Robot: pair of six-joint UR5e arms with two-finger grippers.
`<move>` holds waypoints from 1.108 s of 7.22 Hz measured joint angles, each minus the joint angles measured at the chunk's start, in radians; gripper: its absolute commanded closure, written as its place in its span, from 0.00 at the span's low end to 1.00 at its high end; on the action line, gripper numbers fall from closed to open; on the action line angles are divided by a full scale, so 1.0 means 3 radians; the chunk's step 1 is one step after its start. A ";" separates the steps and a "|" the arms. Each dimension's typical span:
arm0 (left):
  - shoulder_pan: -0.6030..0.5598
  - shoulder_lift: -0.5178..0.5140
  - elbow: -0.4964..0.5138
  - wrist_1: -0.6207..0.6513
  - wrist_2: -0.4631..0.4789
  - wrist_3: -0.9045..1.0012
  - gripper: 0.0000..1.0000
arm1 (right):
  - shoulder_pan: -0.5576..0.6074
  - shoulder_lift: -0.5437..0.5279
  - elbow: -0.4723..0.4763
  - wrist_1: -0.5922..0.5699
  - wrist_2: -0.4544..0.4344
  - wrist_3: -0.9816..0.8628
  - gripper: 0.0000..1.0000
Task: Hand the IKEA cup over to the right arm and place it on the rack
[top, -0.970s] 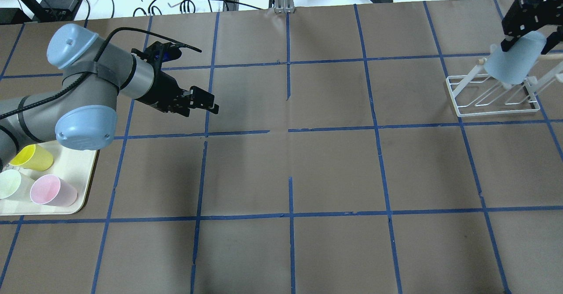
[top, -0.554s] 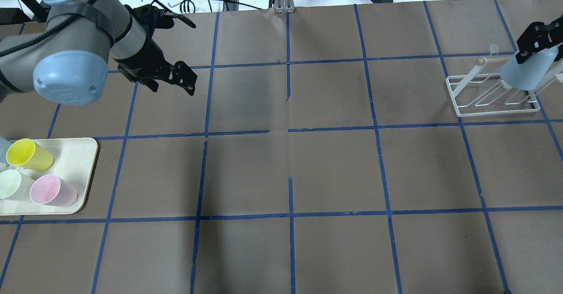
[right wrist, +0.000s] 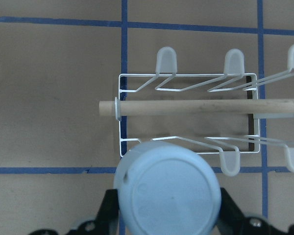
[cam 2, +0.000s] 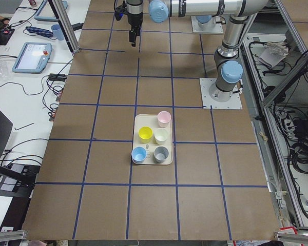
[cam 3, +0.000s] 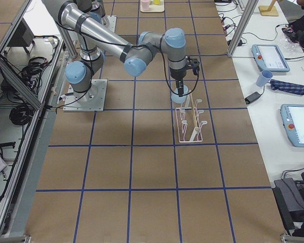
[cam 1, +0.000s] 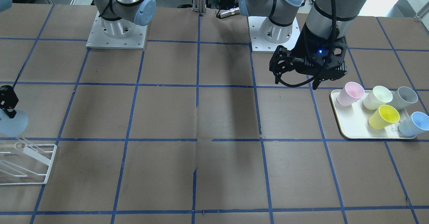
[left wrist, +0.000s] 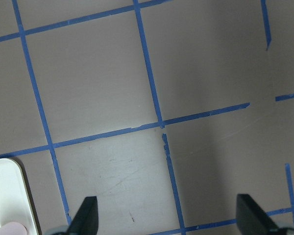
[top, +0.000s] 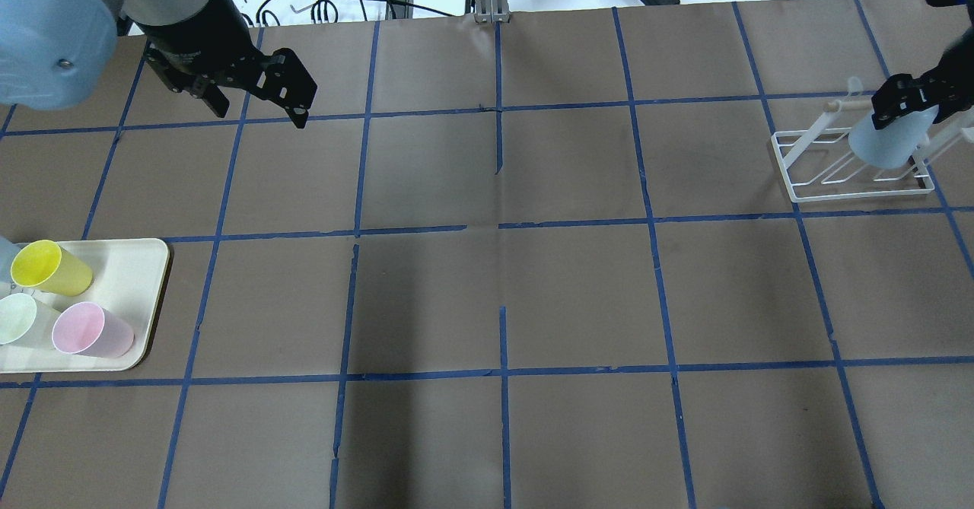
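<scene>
My right gripper (top: 907, 104) is shut on the IKEA cup (top: 884, 142), a pale sky-blue tumbler held upside down over the white wire rack (top: 808, 142). In the right wrist view the cup's base (right wrist: 166, 193) fills the bottom middle, over the near prongs of the rack (right wrist: 186, 106), next to its wooden dowel. I cannot tell whether the cup touches a prong. The front-facing view shows the cup (cam 1: 11, 123) just above the rack (cam 1: 50, 163). My left gripper (top: 259, 112) is open and empty, high over the far left of the table; its fingers (left wrist: 85, 218) frame bare table.
A cream tray (top: 144, 265) at the left front holds a yellow cup (top: 49, 267), a pink cup (top: 91, 330) and a pale green one. The front-facing view shows also a grey cup (cam 1: 404, 98) and another blue cup (cam 1: 414, 123) on it. Brown paper with blue tape lines covers the table.
My right gripper has come down with the cup toward the rack. My left arm has drawn back and to the left, away from the table's middle, still open.
</scene>
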 measured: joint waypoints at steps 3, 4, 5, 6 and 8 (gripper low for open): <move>-0.0045 0.0060 0.0036 0.0053 0.0007 -0.0252 0.00 | 0.0000 0.0089 0.0026 -0.0138 0.0000 -0.0029 0.68; -0.0031 0.0073 0.0061 0.0042 0.0004 -0.0249 0.00 | 0.0000 0.0114 0.0039 -0.0148 0.0008 -0.0031 0.47; -0.0020 0.0081 0.0089 0.0003 -0.0005 -0.0225 0.00 | 0.0000 0.0140 0.0045 -0.0151 0.0017 -0.0029 0.28; -0.0008 0.0102 0.0104 -0.0084 -0.0012 -0.0205 0.00 | 0.0000 0.0178 0.0047 -0.0156 0.0022 -0.0029 0.18; 0.0020 0.0163 0.0121 -0.0274 -0.0007 -0.0186 0.00 | 0.0000 0.0239 0.0049 -0.0166 0.0027 -0.0031 0.13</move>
